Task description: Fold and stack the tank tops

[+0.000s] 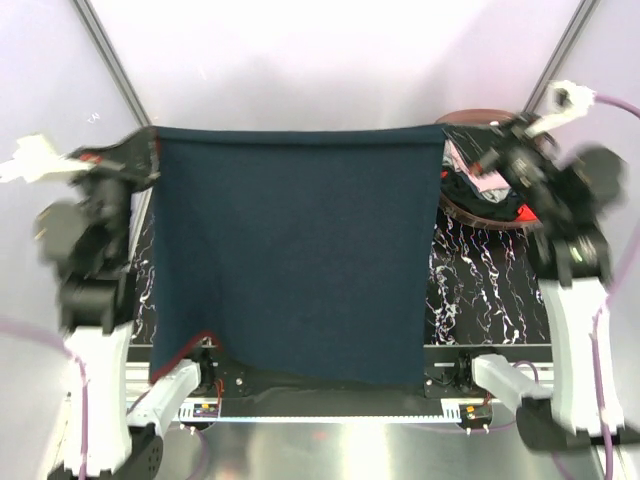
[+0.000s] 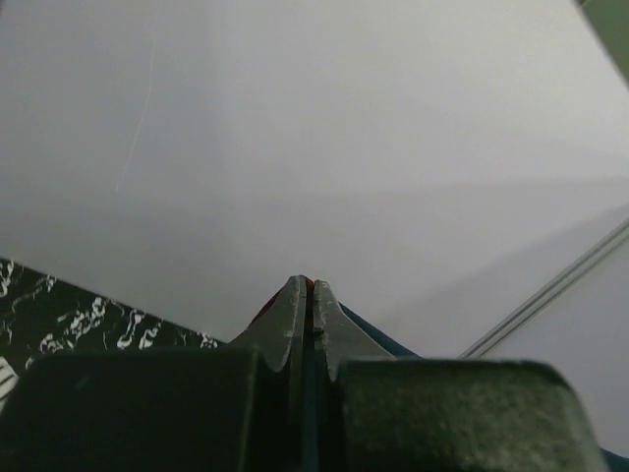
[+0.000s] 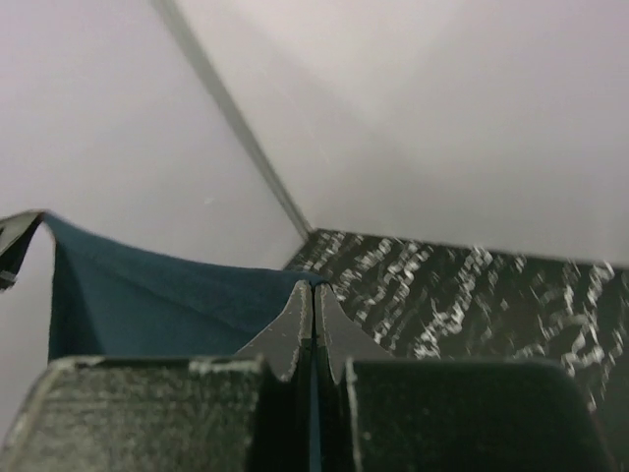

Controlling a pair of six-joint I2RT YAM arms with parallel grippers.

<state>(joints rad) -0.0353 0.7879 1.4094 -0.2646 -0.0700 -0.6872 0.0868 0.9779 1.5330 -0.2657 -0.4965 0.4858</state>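
Centrally in the top view, one dark navy tank top [image 1: 300, 260] hangs spread like a curtain. Its upper edge is stretched between two grippers, the left gripper [image 1: 143, 152] at its upper left corner and the right gripper [image 1: 468, 136] at its upper right. Each pinches the cloth with fingers closed. One strip of dark red trim [image 1: 185, 350] shows lower left. One round basket [image 1: 470, 214] of bunched clothes sits upper right on the black marbled table [image 1: 490, 290].
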